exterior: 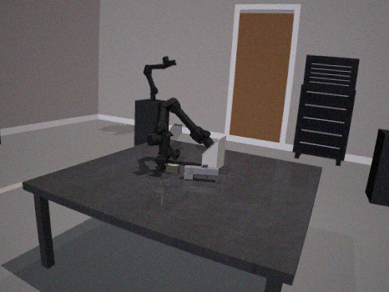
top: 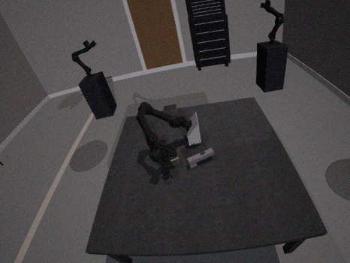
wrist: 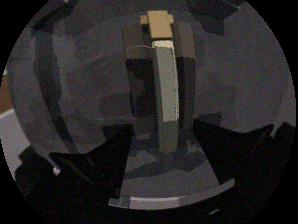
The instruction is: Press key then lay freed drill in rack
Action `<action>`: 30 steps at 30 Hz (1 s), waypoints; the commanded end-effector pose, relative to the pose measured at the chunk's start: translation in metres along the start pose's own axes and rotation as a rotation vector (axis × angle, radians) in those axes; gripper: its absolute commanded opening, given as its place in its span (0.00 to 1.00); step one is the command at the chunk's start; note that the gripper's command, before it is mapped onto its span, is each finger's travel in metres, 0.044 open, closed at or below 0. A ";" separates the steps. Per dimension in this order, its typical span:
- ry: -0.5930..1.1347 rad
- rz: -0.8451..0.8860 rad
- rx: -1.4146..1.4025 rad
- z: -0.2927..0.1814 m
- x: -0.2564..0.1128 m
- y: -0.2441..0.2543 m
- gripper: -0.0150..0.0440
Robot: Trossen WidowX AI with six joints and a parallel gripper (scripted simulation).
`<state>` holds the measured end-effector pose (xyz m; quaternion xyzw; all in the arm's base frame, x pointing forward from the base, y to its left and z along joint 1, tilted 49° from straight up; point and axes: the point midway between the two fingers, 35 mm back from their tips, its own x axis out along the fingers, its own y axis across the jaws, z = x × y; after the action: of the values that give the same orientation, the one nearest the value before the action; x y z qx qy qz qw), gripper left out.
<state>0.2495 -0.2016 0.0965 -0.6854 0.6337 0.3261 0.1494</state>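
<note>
A small dark holder [top: 173, 163] [exterior: 172, 169] [wrist: 185, 45] stands on the table. Between its two walls, in the wrist view, lies a long pale green-grey bar [wrist: 169, 90], with a brass block [wrist: 160, 25] at its far end. I cannot tell which of these parts is the key and which the drill. My gripper [wrist: 164, 125] is open and empty, its dark fingers spread either side of the bar's near end; contact cannot be told. In the top and exterior views the arm partly covers the holder. A grey-white slotted piece [top: 193, 161] [exterior: 201, 170], probably the rack, lies beside it.
A tall white panel [top: 195, 131] [exterior: 214, 154] stands near the arm's base, behind the slotted piece. The dark table [top: 210, 210] [exterior: 234, 213] carries everything. Other arms on pedestals, a door and a cabinet stand away from the table.
</note>
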 end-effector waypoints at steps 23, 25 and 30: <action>-0.039 -0.154 0.214 -0.001 -0.106 -0.012 1.00; -0.064 -0.247 0.315 0.004 -0.128 -0.024 1.00; -0.210 -0.487 0.576 0.023 -0.195 -0.045 1.00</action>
<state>0.2830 -0.0663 0.1784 -0.7187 0.5484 0.1905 0.3828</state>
